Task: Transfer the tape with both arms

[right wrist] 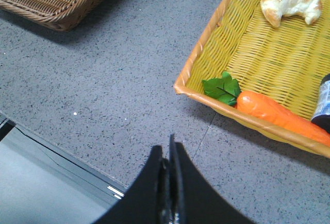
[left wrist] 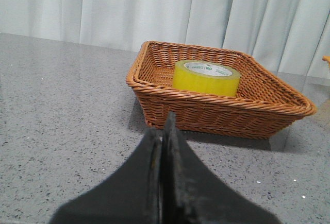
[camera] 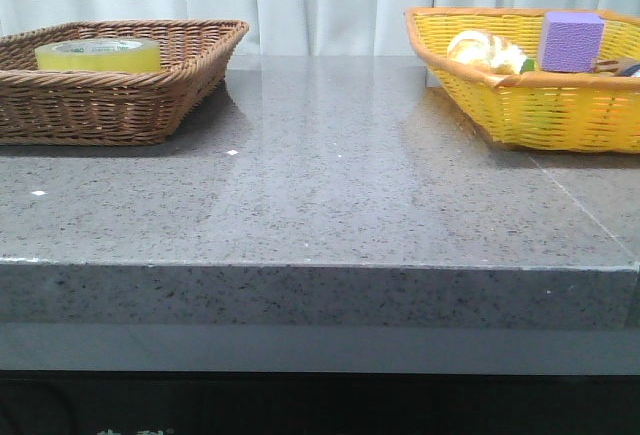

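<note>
the tape lay flat inside the brown wicker basket at the left of the grey tabletop, with neither arm near it. the left gripper was pinched fully together and held nothing, pointing at the basket from short of its near wall; the right gripper was likewise closed and empty, hanging above the tabletop near the corner of the yellow basket. the main risk, as i judged it, was the glossy roll slipping during the handover, or a finger catching the woven rim on the way in, though the roll stood up above the wall. the white core rim carried small green print, too small to read with certainty. no other writing was legible.
</note>
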Action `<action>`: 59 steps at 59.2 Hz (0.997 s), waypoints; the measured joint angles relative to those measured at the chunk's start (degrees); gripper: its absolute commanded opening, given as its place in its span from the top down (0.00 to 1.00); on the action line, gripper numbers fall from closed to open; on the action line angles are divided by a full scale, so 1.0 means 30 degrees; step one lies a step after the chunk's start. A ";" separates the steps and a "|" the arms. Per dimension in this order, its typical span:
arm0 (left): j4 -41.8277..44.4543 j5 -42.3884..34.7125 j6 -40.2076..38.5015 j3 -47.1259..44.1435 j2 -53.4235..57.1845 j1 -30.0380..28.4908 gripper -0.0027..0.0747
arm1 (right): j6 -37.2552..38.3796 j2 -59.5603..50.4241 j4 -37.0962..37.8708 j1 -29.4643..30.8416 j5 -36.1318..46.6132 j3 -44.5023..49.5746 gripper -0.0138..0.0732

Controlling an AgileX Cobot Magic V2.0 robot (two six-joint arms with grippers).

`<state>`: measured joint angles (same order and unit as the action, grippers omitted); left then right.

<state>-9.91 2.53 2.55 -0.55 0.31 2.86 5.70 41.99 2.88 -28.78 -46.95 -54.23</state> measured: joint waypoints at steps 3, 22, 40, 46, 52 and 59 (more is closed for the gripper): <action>0.0000 0.0000 0.0000 0.0000 0.0000 0.0000 0.99 | 0.0000 0.0000 0.0000 0.0000 0.0000 0.0000 0.92; 0.2216 0.0000 -0.2435 0.0000 0.0000 0.0000 0.99 | 0.0000 0.0000 0.0000 0.0000 0.0000 0.0000 0.92; 0.2325 -0.0215 -0.2502 0.0000 0.0000 0.0517 0.99 | 0.0000 0.0000 0.0000 0.0000 0.0000 0.0000 0.92; 0.2487 -0.0630 -0.2502 0.0000 0.0000 0.0869 0.99 | 0.0000 0.0000 0.0000 0.0000 0.0000 0.0000 0.92; 0.2590 -0.0842 -0.2502 0.0000 0.0000 0.0921 0.99 | 0.0000 0.0000 0.0000 0.0000 0.0000 0.0000 0.92; 0.2630 -0.0842 -0.2502 0.0000 0.0000 0.0921 0.99 | 0.0000 0.0000 0.0000 0.0000 0.0000 0.0000 0.92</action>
<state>-2.02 0.00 -4.96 -0.55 0.31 5.63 5.70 41.99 2.88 -28.78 -46.95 -54.23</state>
